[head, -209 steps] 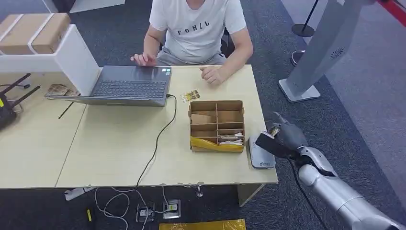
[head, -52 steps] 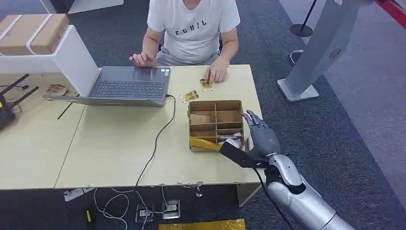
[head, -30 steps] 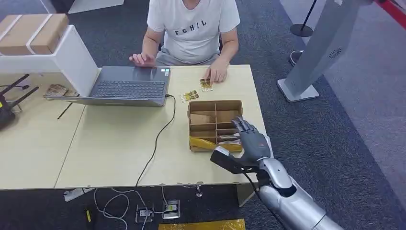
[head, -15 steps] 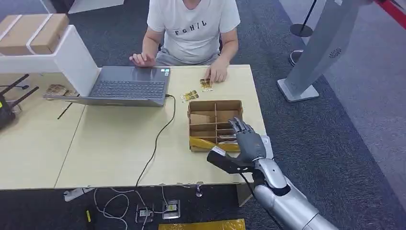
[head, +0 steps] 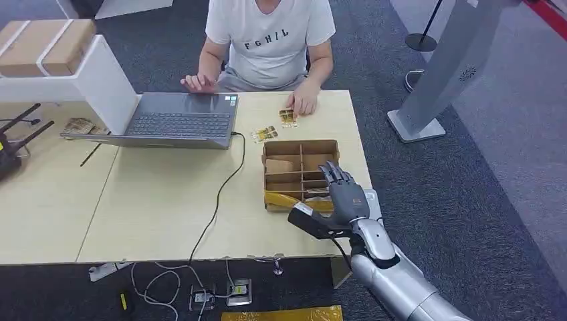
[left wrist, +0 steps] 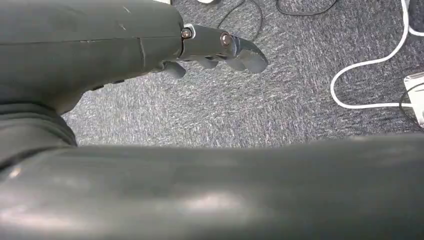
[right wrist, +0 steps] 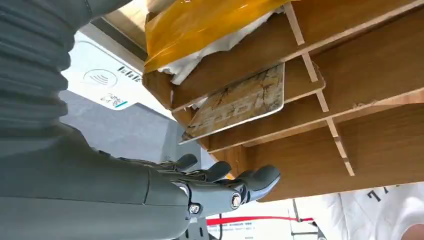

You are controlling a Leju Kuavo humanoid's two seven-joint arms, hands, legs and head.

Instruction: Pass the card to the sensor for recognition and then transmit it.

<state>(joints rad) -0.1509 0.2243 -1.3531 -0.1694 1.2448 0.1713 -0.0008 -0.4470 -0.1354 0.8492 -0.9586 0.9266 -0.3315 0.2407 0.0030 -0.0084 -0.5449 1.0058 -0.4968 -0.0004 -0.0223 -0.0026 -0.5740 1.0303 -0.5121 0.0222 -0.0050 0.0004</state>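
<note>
The robot's right hand (head: pixel 348 199) hovers over the near right corner of a compartmented wooden box (head: pixel 301 173) on the pale worktop (head: pixel 160 207), its fingers (head: pixel 333 175) spread apart and holding nothing. In the right wrist view, the card (right wrist: pixel 239 102), printed with a brown and cream pattern, lies tilted in one of the box's narrow slots, just ahead of the fingertips (right wrist: pixel 260 180) and apart from them. A yellow bag (head: pixel 289 199) with crumpled white paper fills the row of the box nearest the robot, just beside the hand's thumb side. The white sensor pad (right wrist: pixel 107 75), marked with a contactless symbol, lies flat on the worktop under the wrist, touching or just beside the box's outer wall; which cannot be told.

Beyond the hand, across the box, a seated person in a white T-shirt (head: pixel 269 40) rests one hand on an open laptop (head: pixel 180 119) and the other on small cards (head: pixel 289 118) lying on the worktop. A black cable (head: pixel 220 200) runs from the laptop to the worktop's near edge.

The left hand (left wrist: pixel 150 47) hangs above grey carpet (left wrist: pixel 280 100), fingers loosely apart and holding nothing, near a white cord (left wrist: pixel 370 75).
</note>
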